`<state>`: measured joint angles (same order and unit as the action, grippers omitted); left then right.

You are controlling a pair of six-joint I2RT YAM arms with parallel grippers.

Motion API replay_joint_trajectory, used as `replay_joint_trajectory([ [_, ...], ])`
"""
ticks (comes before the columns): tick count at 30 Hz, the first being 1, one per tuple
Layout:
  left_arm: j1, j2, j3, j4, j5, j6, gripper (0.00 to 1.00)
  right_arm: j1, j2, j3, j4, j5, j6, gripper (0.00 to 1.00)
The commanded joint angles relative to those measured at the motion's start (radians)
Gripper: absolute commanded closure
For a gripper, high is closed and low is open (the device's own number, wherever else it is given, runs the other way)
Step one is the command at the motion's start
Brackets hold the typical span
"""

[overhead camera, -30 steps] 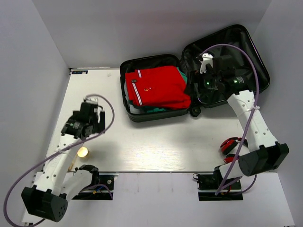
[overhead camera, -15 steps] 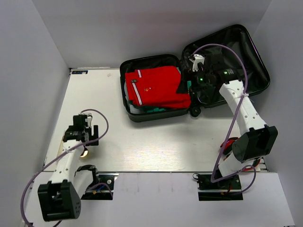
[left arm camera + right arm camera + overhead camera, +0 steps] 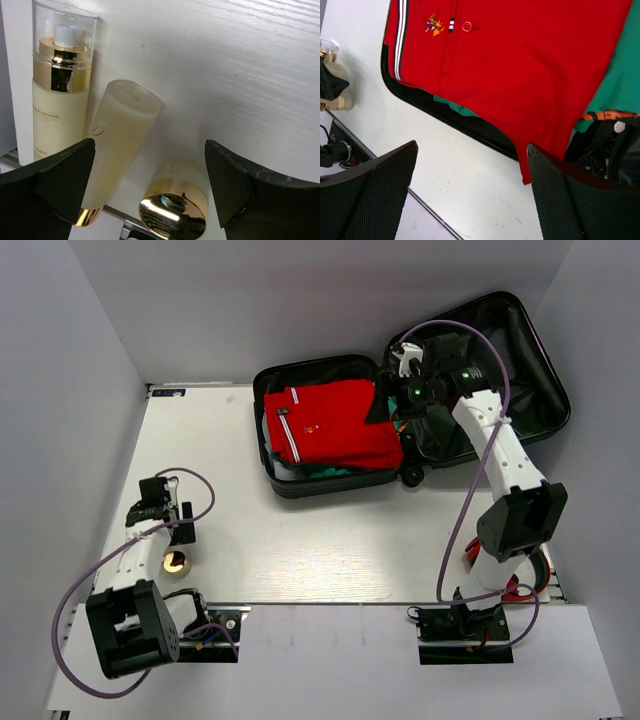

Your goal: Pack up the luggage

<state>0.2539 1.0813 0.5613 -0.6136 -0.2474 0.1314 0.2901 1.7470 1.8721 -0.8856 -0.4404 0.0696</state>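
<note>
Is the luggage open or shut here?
Open. The luggage lies with its lid swung back to the right, and a folded red shirt shows in the other half.

White arm links, blk joints, purple cables.

The bottle carries a line of small dark print near its base, perhaps "MAZO", too small to be sure. The tube bears a faint curved logo. The shirt in the luggage shows a wordless embroidered crest.
</note>
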Motion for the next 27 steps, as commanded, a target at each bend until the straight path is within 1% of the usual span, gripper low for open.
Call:
replay_joint_trajectory([
  [1, 0.015, 0.043, -0.001, 0.026, -0.001, -0.006, 0.0, -0.003, 0.038, 0.073, -0.042, -0.037, 0.009, 0.1],
  [6, 0.042, 0.074, 0.011, 0.041, -0.03, -0.019, 0.0, -0.002, 0.066, 0.096, -0.053, -0.027, 0.006, 0.1],
  [10, 0.079, 0.088, 0.014, 0.054, -0.004, -0.029, 0.03, -0.002, 0.08, 0.104, -0.055, -0.02, 0.006, 0.1],
  [12, 0.088, 0.101, 0.014, 0.058, 0.011, -0.027, 0.07, -0.005, 0.083, 0.113, -0.052, -0.018, 0.012, 0.1],
  [13, 0.087, 0.126, 0.017, 0.06, 0.022, -0.036, 0.13, -0.005, 0.086, 0.113, -0.053, -0.017, 0.015, 0.1],
  [17, 0.09, 0.187, 0.011, 0.058, 0.03, -0.058, 0.19, -0.003, 0.088, 0.118, -0.059, -0.012, 0.021, 0.1],
  [19, 0.084, 0.219, 0.014, 0.052, 0.023, -0.072, 0.26, -0.003, 0.086, 0.116, -0.058, -0.009, 0.021, 0.1],
  [20, 0.085, 0.239, 0.015, 0.054, 0.023, -0.084, 0.32, -0.003, 0.085, 0.117, -0.058, -0.008, 0.024, 0.1],
  [22, 0.09, 0.255, 0.025, 0.045, 0.026, -0.093, 0.35, -0.003, 0.08, 0.116, -0.055, -0.006, 0.03, 0.1],
  [25, 0.088, 0.258, 0.035, 0.037, 0.026, -0.105, 0.54, -0.005, 0.069, 0.105, -0.05, 0.0, 0.03, 0.1],
  [26, 0.09, 0.258, 0.048, 0.038, 0.031, -0.11, 0.64, -0.003, 0.065, 0.101, -0.049, 0.006, 0.033, 0.1],
  [27, 0.09, 0.258, 0.058, 0.035, 0.033, -0.116, 0.83, -0.006, 0.06, 0.085, -0.036, 0.008, 0.035, 0.1],
])
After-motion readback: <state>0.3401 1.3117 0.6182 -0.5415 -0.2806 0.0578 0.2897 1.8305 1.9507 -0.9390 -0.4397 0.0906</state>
